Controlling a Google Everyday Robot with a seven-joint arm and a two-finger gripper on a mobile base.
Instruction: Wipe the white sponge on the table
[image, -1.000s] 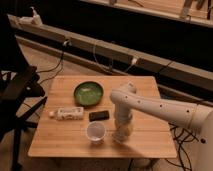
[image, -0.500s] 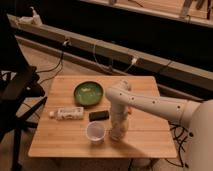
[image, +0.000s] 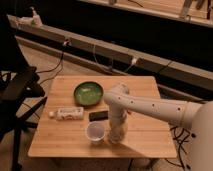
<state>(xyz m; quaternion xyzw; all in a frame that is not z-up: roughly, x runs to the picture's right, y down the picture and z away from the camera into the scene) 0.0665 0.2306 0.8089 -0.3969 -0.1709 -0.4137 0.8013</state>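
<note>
On the table (image: 145, 135), one gripper (image: 117, 136) is lowered just right of one white cup (image: 95, 132); one green bowl (image: 88, 93) lies behind.

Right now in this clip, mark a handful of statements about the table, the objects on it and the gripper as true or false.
1. The gripper is down at the table, just right of the white cup. True.
2. The green bowl sits at the table's front edge. False; it is toward the back, behind the dark block.
3. The white packet lies left of the dark block. True.
4. The cup lies tipped on its side. False; it stands upright, mouth up.
5. The arm reaches in from the left. False; it comes from the right.
</note>
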